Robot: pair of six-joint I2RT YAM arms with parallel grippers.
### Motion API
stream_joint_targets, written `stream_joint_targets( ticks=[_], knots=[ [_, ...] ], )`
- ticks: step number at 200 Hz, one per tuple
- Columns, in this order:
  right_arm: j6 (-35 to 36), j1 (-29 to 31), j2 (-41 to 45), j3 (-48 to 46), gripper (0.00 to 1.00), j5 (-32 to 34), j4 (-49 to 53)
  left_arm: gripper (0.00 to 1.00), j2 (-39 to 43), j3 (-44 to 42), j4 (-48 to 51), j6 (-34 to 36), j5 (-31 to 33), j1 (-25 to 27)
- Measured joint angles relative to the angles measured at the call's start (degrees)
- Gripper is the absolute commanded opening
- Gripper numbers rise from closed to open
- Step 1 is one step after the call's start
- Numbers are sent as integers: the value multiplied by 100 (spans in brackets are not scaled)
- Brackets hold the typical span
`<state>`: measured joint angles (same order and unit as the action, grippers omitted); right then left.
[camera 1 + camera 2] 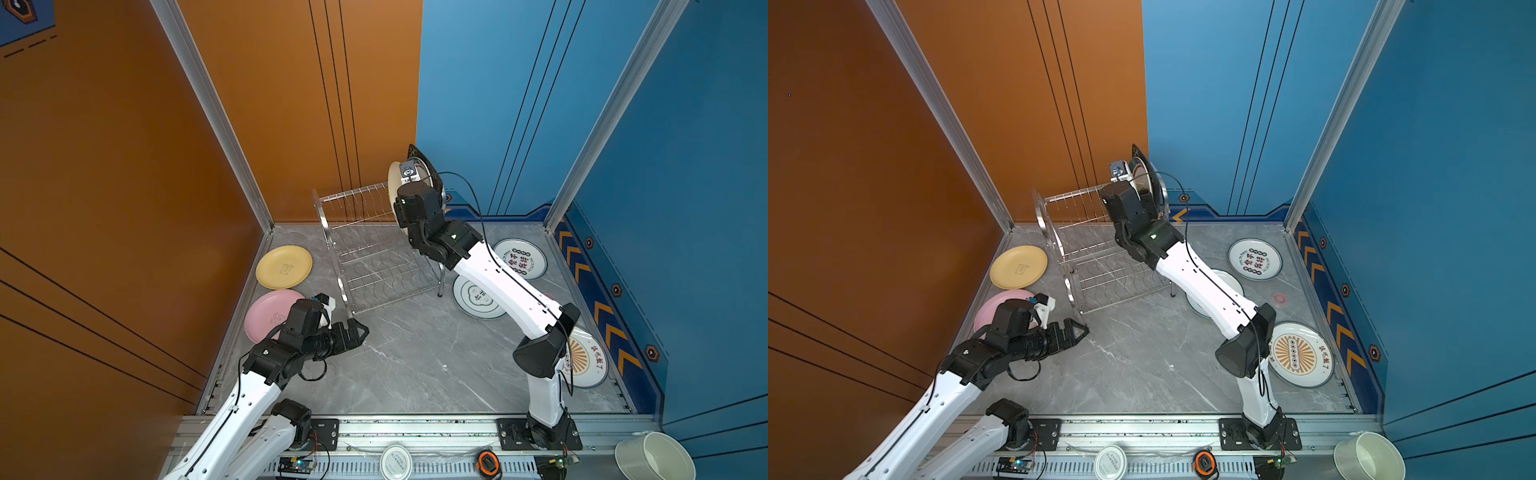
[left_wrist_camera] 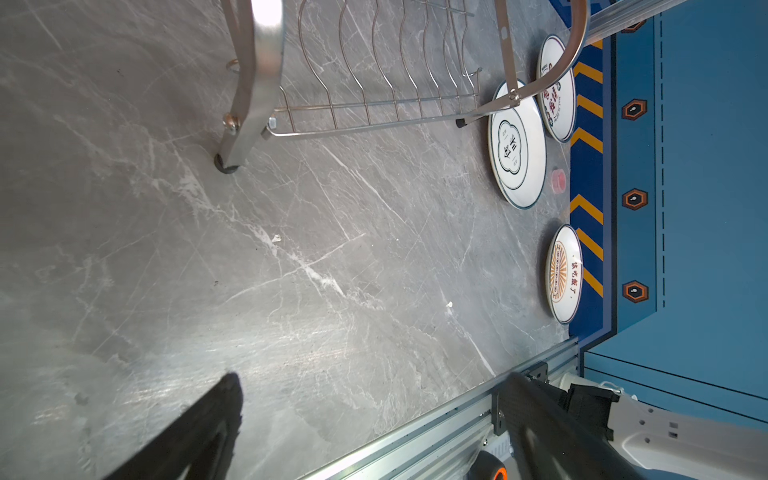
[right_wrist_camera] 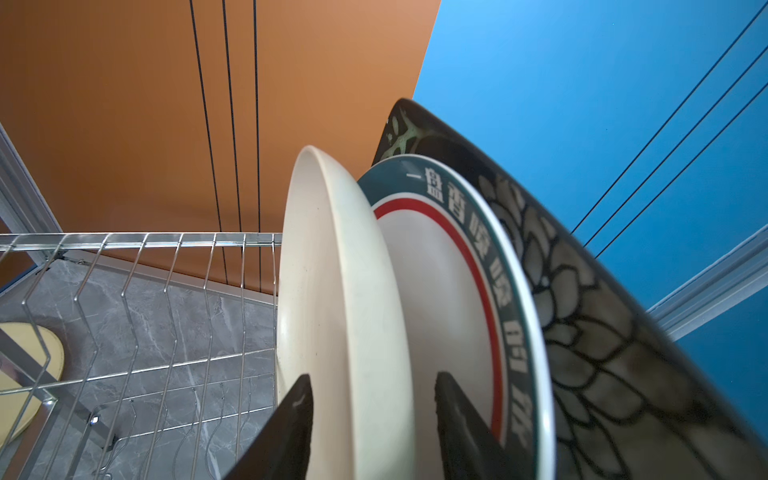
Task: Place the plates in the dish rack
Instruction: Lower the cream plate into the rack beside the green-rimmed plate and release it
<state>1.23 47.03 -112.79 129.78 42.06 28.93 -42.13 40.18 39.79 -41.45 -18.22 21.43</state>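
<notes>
Right wrist view: the right gripper [image 3: 374, 376] straddles the rim of the beige plate [image 3: 345, 291] with its jaws parted and a gap on one side, so it is not clamping the plate. The plate stands on edge in the upper slots of the dish rack [image 3: 145, 249], beside a green-rimmed plate [image 3: 449, 270] and the black floral plate [image 3: 582, 311]; the wires prop each upright. The left gripper [image 1: 360, 328] hovers wide open and empty near the pink plate [image 1: 266, 311], probably staged to take it.

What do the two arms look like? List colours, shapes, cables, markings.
The left arm and right arm have smooth white link shells dotted with small holes, black joint housings, and a thin black cable along each. The left pincer and right pincer are black, flat and tapered.
</notes>
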Motion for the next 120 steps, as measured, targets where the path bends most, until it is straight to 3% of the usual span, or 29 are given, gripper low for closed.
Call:
stream_joint_targets(
  ticks=[75, 120],
  knots=[
    [-160, 297, 789, -262, 56, -4, 232, 98, 83, 0, 37, -20, 52, 127],
    [-798, 551, 1707, -1152, 57, -195, 603, 98, 26, 0, 39, -15, 177, 310]
  ],
)
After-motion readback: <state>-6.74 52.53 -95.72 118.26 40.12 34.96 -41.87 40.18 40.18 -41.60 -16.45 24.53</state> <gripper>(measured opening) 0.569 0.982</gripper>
